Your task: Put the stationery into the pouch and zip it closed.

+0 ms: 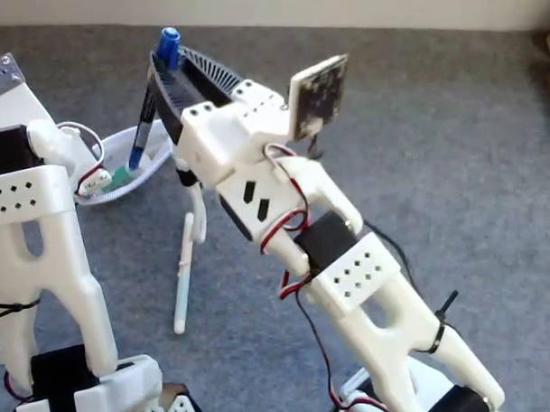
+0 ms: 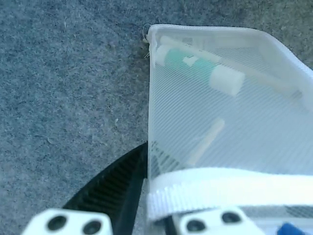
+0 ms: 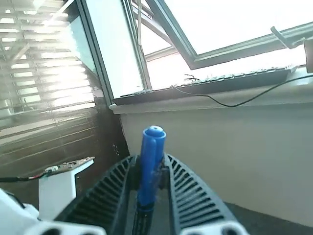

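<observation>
step: pen insertion | right gripper point(image 3: 150, 169) pinched blue capped plastic pen point(image 3: 151, 147) upright, tip at white mesh fabric pouch point(image 2: 234, 132); left gripper point(image 2: 151, 161) clamped its rim | we judged: lower straight; release once inside

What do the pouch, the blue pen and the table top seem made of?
The pouch: white mesh, probably nylon; its contents show through. The pen: smooth blue plastic, by its moulded cap. The table top: grey felt or carpet, by its fuzzy nap.
</observation>
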Motion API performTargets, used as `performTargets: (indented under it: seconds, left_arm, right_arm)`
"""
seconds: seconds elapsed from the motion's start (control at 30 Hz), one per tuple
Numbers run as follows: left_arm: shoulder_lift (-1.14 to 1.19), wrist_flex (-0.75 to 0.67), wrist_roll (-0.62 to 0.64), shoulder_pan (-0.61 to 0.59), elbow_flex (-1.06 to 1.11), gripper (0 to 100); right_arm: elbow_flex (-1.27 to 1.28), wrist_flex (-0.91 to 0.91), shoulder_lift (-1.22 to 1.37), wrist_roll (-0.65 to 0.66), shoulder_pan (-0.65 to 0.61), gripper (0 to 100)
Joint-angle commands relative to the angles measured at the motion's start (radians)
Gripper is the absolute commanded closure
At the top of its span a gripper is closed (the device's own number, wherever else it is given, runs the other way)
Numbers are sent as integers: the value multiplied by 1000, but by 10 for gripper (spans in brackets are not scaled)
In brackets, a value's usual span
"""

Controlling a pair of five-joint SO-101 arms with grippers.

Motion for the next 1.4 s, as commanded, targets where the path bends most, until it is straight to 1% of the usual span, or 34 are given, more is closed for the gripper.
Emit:
performTargets:
  seconds: [0.0, 0.1, 0.2, 0.33, 0.6, 0.7, 0.97, 1.2, 1.27, 1.37]
  left_arm:
    - [-8, 6, 9, 24, -51, 993]
    - [-8, 6, 11, 24, -53, 993]
    - [-8, 6, 11, 24, -54, 993]
    - [-8, 6, 11, 22, -51, 993]
    - [-8, 6, 11, -56, -51, 993]
    - [-5, 6, 11, -59, -50, 993]
    - [-5, 8, 11, -64, -50, 993]
    - [-2, 9, 11, -64, -48, 993]
    - [-2, 9, 11, -64, -48, 993]
    - [-1, 8, 11, -64, -42, 993]
  right_arm:
    - [41, -56, -10, 124, -45, 994]
    - [77, -56, -10, 206, -73, 994]
    - [88, -56, -8, 247, -93, 994]
    - [107, -54, -7, 252, -101, 994]
    - [125, -54, -7, 253, -125, 994]
    - [127, -50, -7, 253, -130, 994]
    - [183, -53, -5, 253, -194, 994]
    - [183, -51, -7, 255, -189, 991]
    - [179, -51, -8, 255, -188, 971]
    - [183, -48, -13, 253, -188, 863]
